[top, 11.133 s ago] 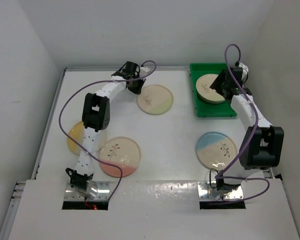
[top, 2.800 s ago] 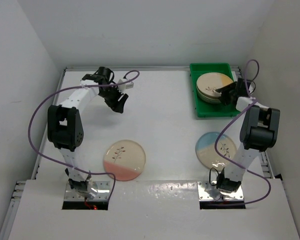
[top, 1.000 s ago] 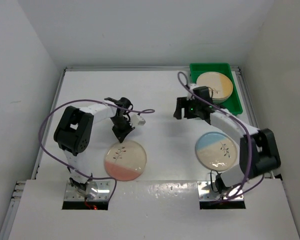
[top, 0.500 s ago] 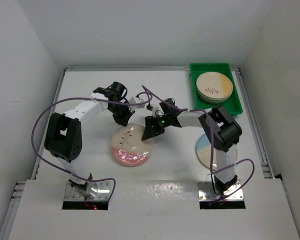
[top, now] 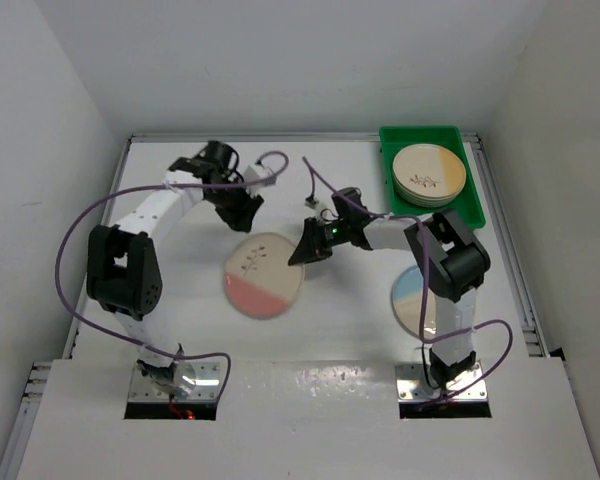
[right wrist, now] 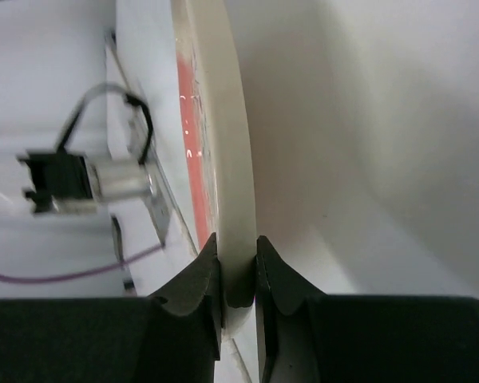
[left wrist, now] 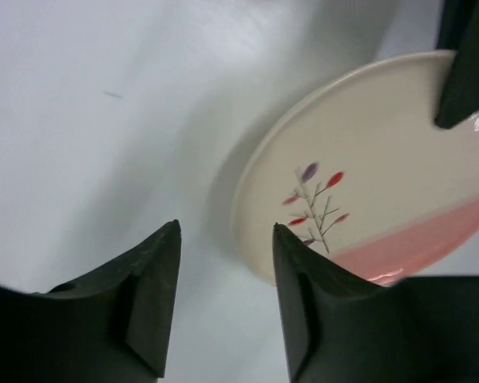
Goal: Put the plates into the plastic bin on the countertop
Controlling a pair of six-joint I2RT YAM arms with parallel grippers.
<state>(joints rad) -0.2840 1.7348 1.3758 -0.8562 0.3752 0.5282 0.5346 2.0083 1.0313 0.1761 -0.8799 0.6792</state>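
Right gripper [right wrist: 238, 255] pinches the rim of the pink-segment plate [top: 263, 275] at the middle of the countertop [top: 180, 300]. Left gripper [left wrist: 223, 239] hangs with jaws parted and empty, just beside that plate's far edge. A plate stack [top: 429, 172] sits in the green bin [top: 395, 200], well apart.

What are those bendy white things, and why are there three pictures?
They are two robot arms putting plates away. The big picture looks down from above; the other two come from little cameras on each arm's wrist. On the white table is a blue plate, half hidden behind an arm. A stack of plates sits in the green bin. The right arm's fingers pinch the edge of a pink plate. The left arm's fingers are open near it, holding nothing.
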